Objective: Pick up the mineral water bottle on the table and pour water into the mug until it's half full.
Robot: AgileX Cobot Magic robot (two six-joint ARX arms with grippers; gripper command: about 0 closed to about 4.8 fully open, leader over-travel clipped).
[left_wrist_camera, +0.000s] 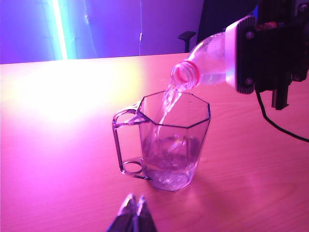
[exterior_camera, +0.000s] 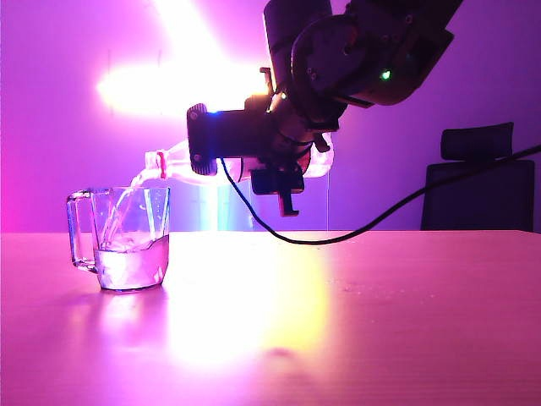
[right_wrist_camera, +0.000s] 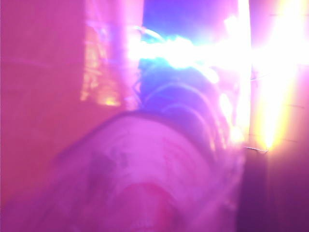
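Observation:
The clear glass mug (exterior_camera: 127, 241) (left_wrist_camera: 171, 145) stands on the table (exterior_camera: 380, 321) at the left, handle pointing left. Above it my right gripper (exterior_camera: 203, 139) (left_wrist_camera: 256, 53) is shut on the mineral water bottle (exterior_camera: 173, 165) (left_wrist_camera: 205, 60), which is tipped mouth-down over the rim. A stream of water (exterior_camera: 127, 203) (left_wrist_camera: 166, 104) runs from its red-ringed neck into the mug, whose lower part holds water. The right wrist view is filled by the blurred bottle (right_wrist_camera: 145, 174). My left gripper (left_wrist_camera: 135, 205) is shut and empty, low over the table a short way from the mug.
A black cable (exterior_camera: 355, 228) hangs from the right arm and dips to the table's far edge. A black office chair (exterior_camera: 482, 182) stands behind the table at the right. A bright lamp glares on the back wall and reflects on the tabletop.

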